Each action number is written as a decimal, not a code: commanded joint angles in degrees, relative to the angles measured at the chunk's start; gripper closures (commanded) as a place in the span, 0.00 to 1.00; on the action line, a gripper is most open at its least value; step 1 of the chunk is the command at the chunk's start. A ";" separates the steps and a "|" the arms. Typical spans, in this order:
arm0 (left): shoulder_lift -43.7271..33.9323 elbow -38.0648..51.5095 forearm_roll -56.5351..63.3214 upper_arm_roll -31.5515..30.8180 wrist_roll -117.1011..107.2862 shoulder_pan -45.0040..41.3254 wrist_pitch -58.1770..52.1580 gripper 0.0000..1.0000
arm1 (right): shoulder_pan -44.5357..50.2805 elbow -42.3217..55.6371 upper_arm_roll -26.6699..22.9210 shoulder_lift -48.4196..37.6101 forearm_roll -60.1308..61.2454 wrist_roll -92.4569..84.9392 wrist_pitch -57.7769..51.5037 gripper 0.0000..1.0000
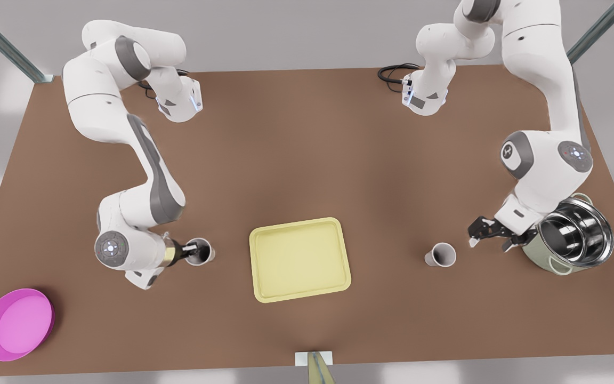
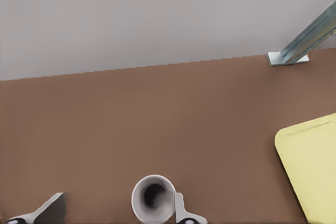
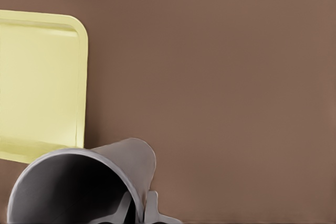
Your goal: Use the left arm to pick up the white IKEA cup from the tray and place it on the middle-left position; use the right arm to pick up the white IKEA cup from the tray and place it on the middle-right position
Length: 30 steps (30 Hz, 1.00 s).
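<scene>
Left gripper (image 1: 473, 236), front view's right: fingers spread, left cup (image 1: 440, 255) upright on table just beside, clear of tray (image 1: 299, 258). Right gripper (image 1: 196, 249), front view's left: clamped on right cup (image 1: 207, 255) rim, one finger inside. Table contact unclear. Lower until base sits flat, open fully, retreat straight up to avoid tipping.

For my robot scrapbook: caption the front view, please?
Empty yellow tray between two white cups: right gripper pinches the rim of one cup, left gripper hovers open beside the other cup.
</scene>
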 commanded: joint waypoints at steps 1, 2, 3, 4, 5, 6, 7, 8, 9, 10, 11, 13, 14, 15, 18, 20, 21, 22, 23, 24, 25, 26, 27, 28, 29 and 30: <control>-0.20 5.65 0.78 0.19 -9.91 1.25 -27.47 0.00 | -1.09 0.36 0.00 -0.07 -0.65 -16.72 -2.01 0.85; -1.69 5.74 1.13 0.54 -9.47 1.43 -27.74 0.00 | -1.44 1.15 -0.36 -0.07 -0.73 -17.25 -2.01 0.85; -1.43 6.09 1.39 0.72 -9.38 1.43 -27.56 0.00 | -1.97 1.15 -0.44 -0.07 -1.00 -17.43 -2.01 0.85; -1.17 6.09 1.22 0.46 -9.99 1.08 -27.38 0.00 | -2.84 1.15 -0.53 0.02 -1.09 -19.27 -1.31 0.85; -1.17 6.09 1.31 0.63 -8.94 1.34 -27.38 0.00 | -3.55 2.02 -0.45 0.19 -1.17 -20.41 -0.96 0.85; -1.08 6.26 1.39 0.63 -4.91 1.43 -27.21 0.00 | -3.55 2.38 -1.15 0.46 -1.17 -22.25 -0.09 0.85; -0.90 6.26 1.39 0.63 -4.98 1.17 -27.12 0.00 | -3.64 2.47 -2.28 0.81 -1.17 -24.45 1.50 0.85; -0.55 6.27 1.39 0.63 -5.16 1.08 -27.12 0.00 | -3.64 2.47 -2.90 0.90 -1.17 -26.74 3.43 0.85; -0.46 6.18 1.39 0.63 -5.25 0.99 -27.12 0.00 | -3.64 2.38 -3.35 1.07 -1.17 -28.41 4.66 0.85; -0.46 6.18 1.39 0.63 -5.16 1.08 -27.12 0.00 | -3.64 2.47 -3.96 1.25 -1.17 -29.90 5.81 0.85; -0.29 6.26 1.39 0.63 -5.07 1.08 -27.12 0.00 | -3.72 2.47 -4.58 1.69 -1.17 -31.48 6.77 0.85; 1.56 8.20 4.64 0.28 -4.99 0.29 -26.68 0.00 | -4.78 2.47 -4.93 2.57 -1.17 -34.39 9.23 0.85; 1.47 8.02 4.73 0.37 -4.63 0.64 -26.68 0.00 | -4.78 2.47 -5.54 3.01 -1.17 -36.23 11.17 0.85; 1.56 8.02 4.65 0.37 -4.98 0.55 -26.68 0.00 | -4.78 2.47 -5.81 3.71 -1.17 -36.94 12.14 0.85; 1.56 7.85 3.85 0.37 -5.07 0.64 -26.86 0.00 | -4.78 2.47 -7.74 5.82 -1.26 -38.43 15.82 0.85; 1.65 7.85 3.85 0.37 -5.25 0.55 -26.86 0.00 | -4.78 2.47 -8.53 7.22 -1.26 -39.40 17.67 0.85; 1.65 7.85 3.77 0.28 -5.25 0.55 -26.86 0.00 | -4.78 2.47 -9.32 7.84 -1.26 -40.10 18.55 0.85; 1.65 7.85 3.77 0.37 -5.25 0.55 -26.94 0.00 | -4.69 2.47 -9.41 7.93 -1.26 -40.01 18.73 0.85; 1.65 7.85 3.77 0.37 -5.25 0.64 -26.86 0.00 | -4.69 2.47 -9.67 8.63 -1.35 -40.10 19.96 0.85; 1.73 7.85 3.77 0.28 -5.25 0.64 -26.86 0.00 | -4.69 2.47 -9.76 8.90 -1.35 -40.45 20.31 0.85; 1.73 7.85 3.77 0.28 -5.25 0.64 -26.86 0.00 | -4.69 2.47 -10.11 9.16 -1.35 -40.45 20.66 0.85; 1.73 7.85 3.77 0.37 -5.25 0.64 -26.86 0.00 | -4.69 2.47 -10.20 9.51 -1.35 -40.63 21.54 0.85; 1.73 7.85 3.77 0.37 -5.25 0.64 -26.86 0.00 | -4.69 2.47 -10.11 9.69 -1.35 -40.54 21.63 0.85; 1.73 7.85 3.77 0.37 -5.25 0.64 -26.86 0.00 | -4.69 2.47 -10.20 10.13 -1.35 -40.72 22.86 0.85; 1.73 7.85 3.77 0.28 -5.25 0.64 -26.94 0.00 | -4.69 2.47 -10.46 10.39 -1.44 -40.72 23.21 0.84; 1.73 7.85 3.77 0.37 -5.25 0.55 -26.86 0.00 | -4.69 2.47 -10.46 10.39 -1.44 -40.72 23.30 0.83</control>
